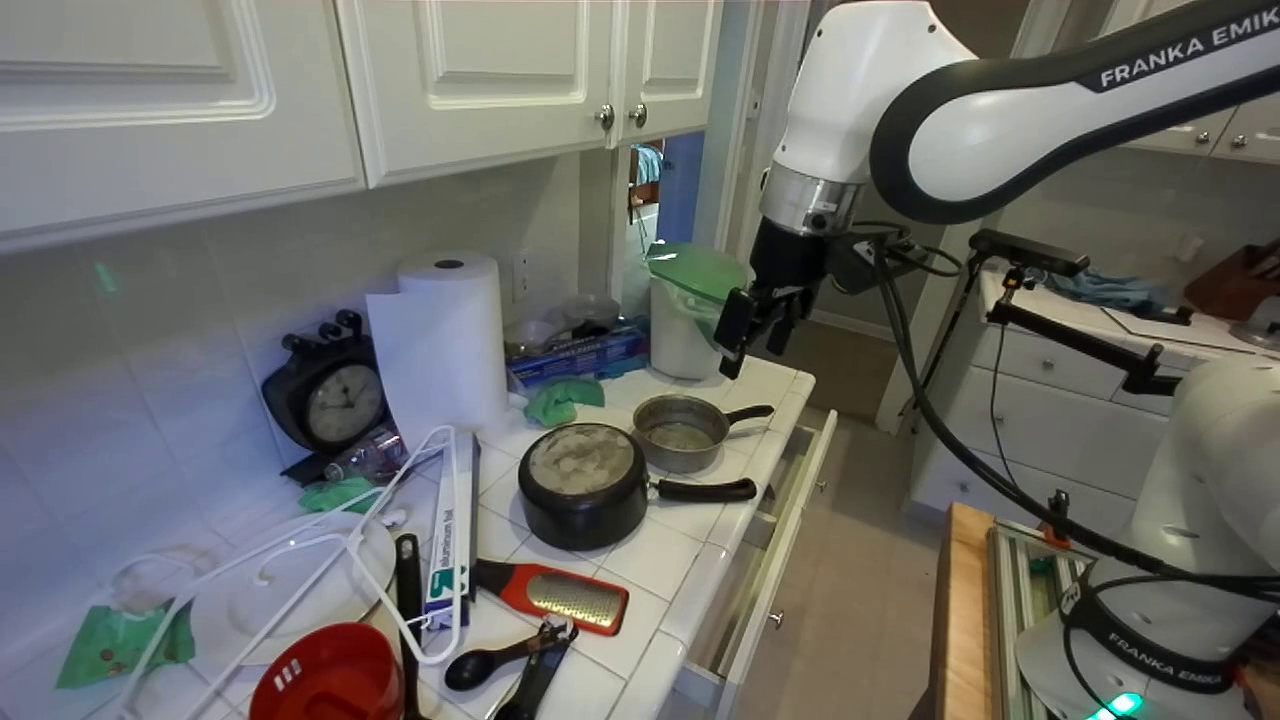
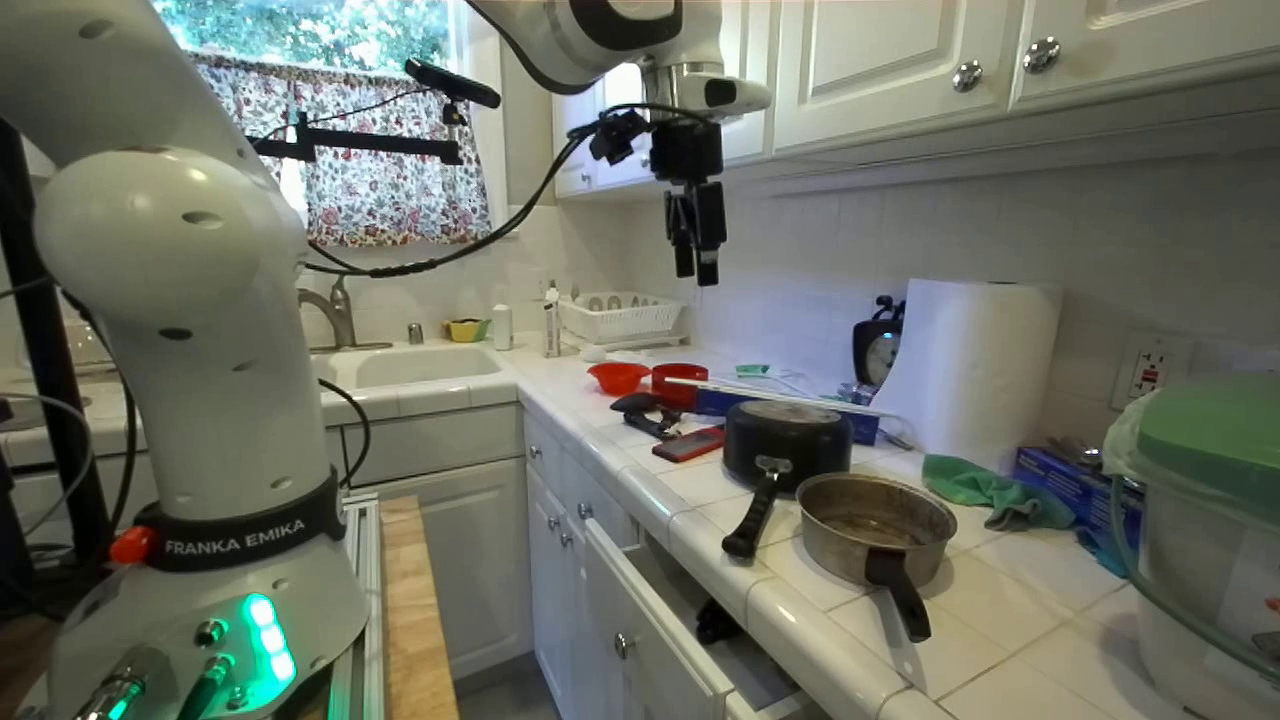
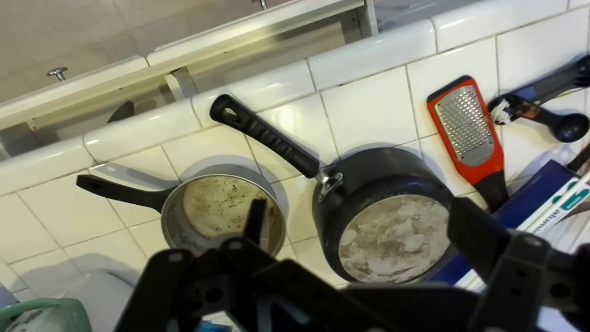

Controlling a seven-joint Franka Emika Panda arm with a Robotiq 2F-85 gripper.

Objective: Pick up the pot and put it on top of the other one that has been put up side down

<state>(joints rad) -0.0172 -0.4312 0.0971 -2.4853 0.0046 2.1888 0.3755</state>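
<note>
The pot, a shallow silver-grey saucepan, stands upright on the tiled counter, in both exterior views and in the wrist view. Its black handle points toward the counter's front edge. The other one, a taller dark grey pot, stands upside down beside it, base up, in both exterior views and the wrist view. Its black handle also reaches toward the front edge. My gripper is open and empty, high above the counter; it also shows in an exterior view and the wrist view.
A red grater, a foil box, white hangers and a red bowl lie beyond the dark pot. A paper towel roll stands by the wall. A green-lidded bin stands near the saucepan. Drawers are open below.
</note>
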